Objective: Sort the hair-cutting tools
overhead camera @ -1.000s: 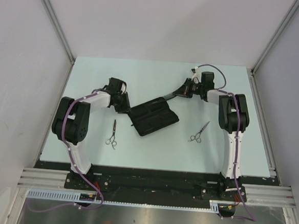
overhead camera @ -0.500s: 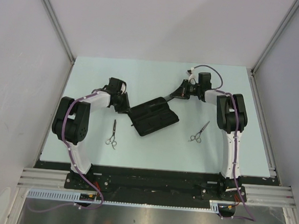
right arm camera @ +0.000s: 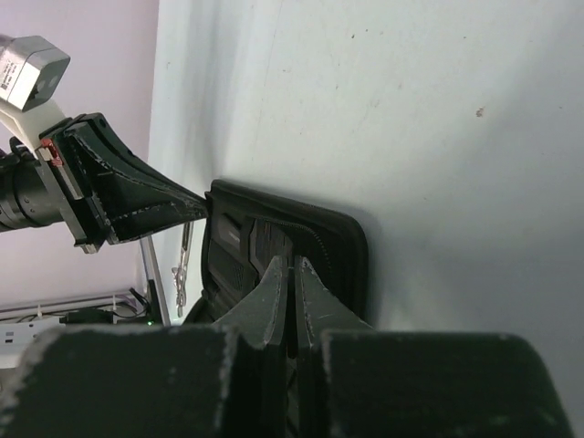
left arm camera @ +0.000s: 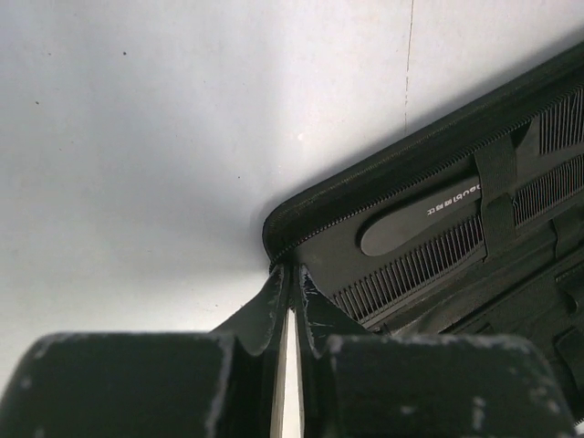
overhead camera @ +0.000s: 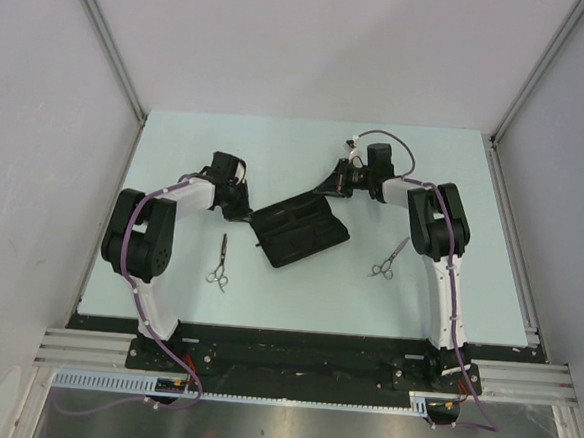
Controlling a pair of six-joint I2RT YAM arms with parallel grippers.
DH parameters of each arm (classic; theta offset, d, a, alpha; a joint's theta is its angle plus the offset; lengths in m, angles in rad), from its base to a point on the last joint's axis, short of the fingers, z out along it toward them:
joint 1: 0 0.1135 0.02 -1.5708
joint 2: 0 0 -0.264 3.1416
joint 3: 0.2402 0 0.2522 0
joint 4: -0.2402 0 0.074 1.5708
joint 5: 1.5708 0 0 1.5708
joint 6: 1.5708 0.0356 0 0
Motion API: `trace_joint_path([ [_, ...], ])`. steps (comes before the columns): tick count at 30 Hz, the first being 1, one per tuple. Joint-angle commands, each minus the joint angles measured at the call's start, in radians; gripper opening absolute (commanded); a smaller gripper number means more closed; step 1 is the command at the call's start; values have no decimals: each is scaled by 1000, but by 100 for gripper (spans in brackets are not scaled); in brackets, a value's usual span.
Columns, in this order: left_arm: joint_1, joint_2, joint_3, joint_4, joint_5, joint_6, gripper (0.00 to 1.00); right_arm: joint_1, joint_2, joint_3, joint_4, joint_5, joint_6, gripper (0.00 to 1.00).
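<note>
Scissors on the near side of both my pincers, case between them.

From above, my left pincer (overhead camera: 243,204) sits at the left corner of the case (overhead camera: 299,232) and my right pincer (overhead camera: 331,185) at its far-right corner, mid-desk (overhead camera: 177,141). The left scissors (overhead camera: 219,262) lie nearward of the left pincer, long axis far-to-near, rings toward the near edge. The right scissors (overhead camera: 389,258) slant toward the far-right corner, nearest my right arm. Left wrist view: fingers pressed almost together with a bright slit between, tips touching the case corner; the handled comb (left arm camera: 411,228) is strapped inside. Right wrist view: fingers pressed together over the case rim; I cannot tell whether they pinch anything.
</note>
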Motion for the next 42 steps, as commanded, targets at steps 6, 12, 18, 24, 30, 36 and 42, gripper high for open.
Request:
trace_joint_path([
  [6,-9,12,6,43,40,43,1,51,19,23,38,49,8,0],
  [12,-13,6,-2,42,47,55,0,74,16,-19,105,86,57,0],
  [18,-15,6,0,43,53,61,0,94,23,-27,107,94,62,0],
  [24,-13,6,3,42,41,69,1,106,43,-13,103,57,40,0],
  [30,-13,-3,1,42,-11,67,0,86,43,3,-8,37,-66,0],
  [36,-15,-11,-2,37,-42,67,1,40,34,6,-39,45,-96,0],
  [42,-15,-23,-3,28,-77,63,0,14,32,42,-92,60,-139,0],
])
